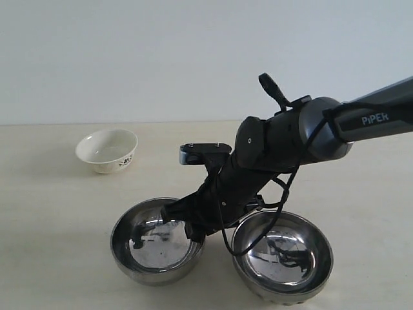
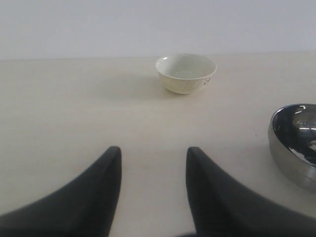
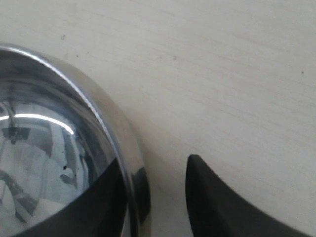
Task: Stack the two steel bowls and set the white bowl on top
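Closest to me sits the right-hand steel bowl (image 1: 282, 255), shiny, upright and empty on the pale table (image 1: 51, 258). Its twin, the left-hand steel bowl (image 1: 158, 242), stands beside it at about nine o'clock, with a narrow strip of table between them; they do not touch. The dark right arm (image 1: 290, 135) comes in from three o'clock, crosses above the near bowl's far rim and brings the right gripper (image 1: 187, 226) down at the left-hand steel bowl's three o'clock edge. From its own wrist camera, the right gripper (image 3: 155, 163) straddles that rim: one finger (image 3: 98, 197) sits inside the left-hand steel bowl (image 3: 44, 148), the other is outside over the table, with a clear gap between it and the bowl's wall, so the jaws are parted and not yet clamped on anything. The white bowl (image 1: 107, 150) stands alone and upright at about ten o'clock from the steel pair, well apart from both, with dark markings on its outside. The left gripper (image 2: 153, 149) is well above bare table, its jaws spread and holding nothing, facing the white bowl (image 2: 186, 73) at twelve o'clock, with a steel bowl's edge (image 2: 296, 148) at its three o'clock.
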Action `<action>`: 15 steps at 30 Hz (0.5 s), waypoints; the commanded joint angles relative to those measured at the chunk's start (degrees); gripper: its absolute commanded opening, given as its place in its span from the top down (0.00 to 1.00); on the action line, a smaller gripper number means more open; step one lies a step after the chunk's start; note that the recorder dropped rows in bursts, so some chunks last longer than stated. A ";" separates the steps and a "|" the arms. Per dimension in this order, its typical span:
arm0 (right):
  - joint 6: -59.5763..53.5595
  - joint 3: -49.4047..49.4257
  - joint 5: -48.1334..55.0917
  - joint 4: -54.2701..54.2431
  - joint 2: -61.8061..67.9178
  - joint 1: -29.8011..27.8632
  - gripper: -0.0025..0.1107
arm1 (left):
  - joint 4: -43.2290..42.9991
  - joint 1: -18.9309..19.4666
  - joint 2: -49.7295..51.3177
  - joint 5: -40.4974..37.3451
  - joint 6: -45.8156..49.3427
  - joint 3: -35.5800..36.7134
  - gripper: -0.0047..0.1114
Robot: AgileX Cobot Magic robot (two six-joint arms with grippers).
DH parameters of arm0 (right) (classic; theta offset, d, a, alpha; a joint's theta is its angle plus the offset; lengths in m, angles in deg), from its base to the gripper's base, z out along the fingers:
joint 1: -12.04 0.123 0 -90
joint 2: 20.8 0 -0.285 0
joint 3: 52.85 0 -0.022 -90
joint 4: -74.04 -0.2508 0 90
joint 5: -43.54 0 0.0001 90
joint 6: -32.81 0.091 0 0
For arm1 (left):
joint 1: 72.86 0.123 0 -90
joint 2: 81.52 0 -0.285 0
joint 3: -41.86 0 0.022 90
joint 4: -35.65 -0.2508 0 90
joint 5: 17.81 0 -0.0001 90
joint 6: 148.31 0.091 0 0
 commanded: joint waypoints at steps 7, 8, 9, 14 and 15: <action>-0.24 0.11 -0.71 0.83 -0.24 -0.05 0.66 | -0.18 0.23 -0.07 0.08 -0.68 0.19 0.61; -0.24 0.11 -0.84 0.83 -0.53 -0.05 0.66 | -0.18 0.23 -0.07 0.08 -0.68 0.19 0.61; -0.24 0.11 -0.84 0.83 -0.88 -0.05 0.66 | -0.18 0.23 -0.07 0.08 -0.68 0.19 0.61; -0.11 0.02 -0.84 1.80 -4.33 -0.05 0.66 | -0.18 0.23 -0.07 0.08 -0.68 0.19 0.61; 0.00 0.02 -0.84 2.79 -5.15 -0.05 0.66 | -0.18 0.23 -0.07 0.08 -0.68 0.19 0.61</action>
